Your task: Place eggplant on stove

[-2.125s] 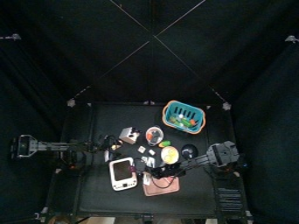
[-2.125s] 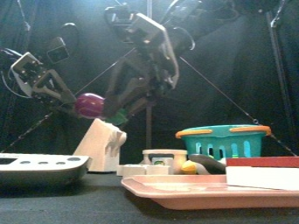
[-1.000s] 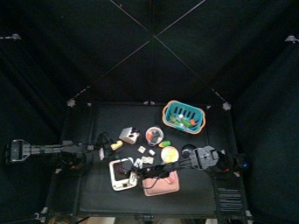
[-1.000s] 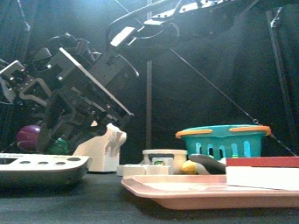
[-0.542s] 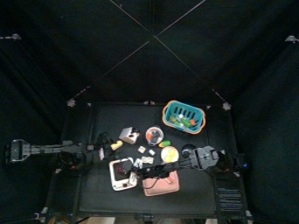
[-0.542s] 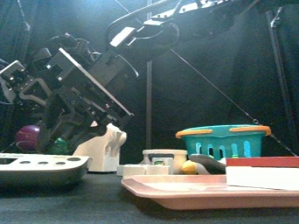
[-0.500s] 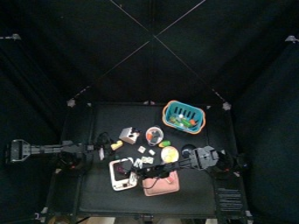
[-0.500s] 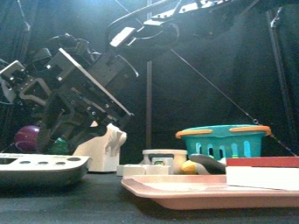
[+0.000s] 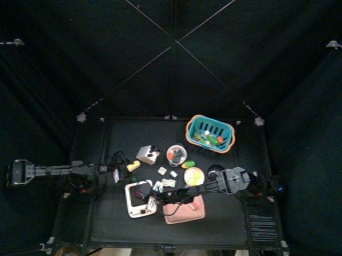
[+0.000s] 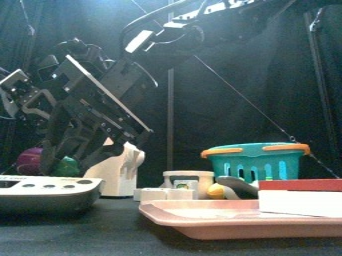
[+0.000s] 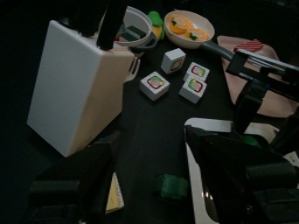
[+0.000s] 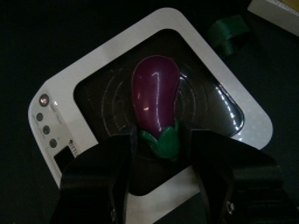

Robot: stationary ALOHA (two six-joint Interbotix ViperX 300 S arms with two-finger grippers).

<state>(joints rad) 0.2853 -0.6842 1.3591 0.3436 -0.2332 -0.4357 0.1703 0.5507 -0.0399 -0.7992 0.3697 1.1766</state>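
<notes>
Eggplant (image 12: 152, 92) lies lengthwise on the dark panel of the stove (image 12: 100, 52), purple end away from the wrist, green stem pointing back at the right pincer (image 12: 162, 162). The jaws flank that stem, so I'd guess it was carried by the stem end to keep the body clear for set-down. Can't tell if they're clenched on it or already slack. Left pincer (image 11: 152, 166) hangs spread and empty low over the worktop (image 9: 120, 140) beside the stove, prob. parked clear of the drop.
</notes>
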